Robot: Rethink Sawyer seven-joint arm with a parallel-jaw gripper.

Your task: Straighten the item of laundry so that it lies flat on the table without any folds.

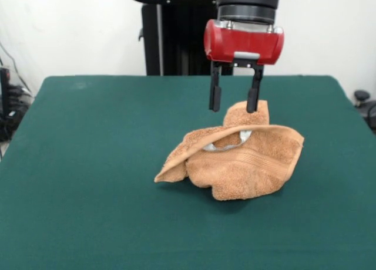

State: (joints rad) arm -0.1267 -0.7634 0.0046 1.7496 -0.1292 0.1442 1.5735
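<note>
The orange-tan towel (pixel 247 164) lies crumpled right of the middle of the dark green table (pixel 88 164). One edge is folded over in an arch, and a hump stands up at its far side. A white-grey label (pixel 226 145) shows under the arch. My gripper (pixel 235 110) hangs from the red wrist straight above the far part of the towel. Its two black fingers (pixel 215 97) are spread wide apart. One finger's tip is in front of the hump's top, and the other finger is clear of the cloth. Nothing is pinched between them.
The robot's black pedestal (pixel 170 35) stands behind the table's far edge. Cables and gear (pixel 9 105) sit beyond the left edge, and a dark object (pixel 364 103) sits beyond the right edge. Bare green surface surrounds the towel on all sides.
</note>
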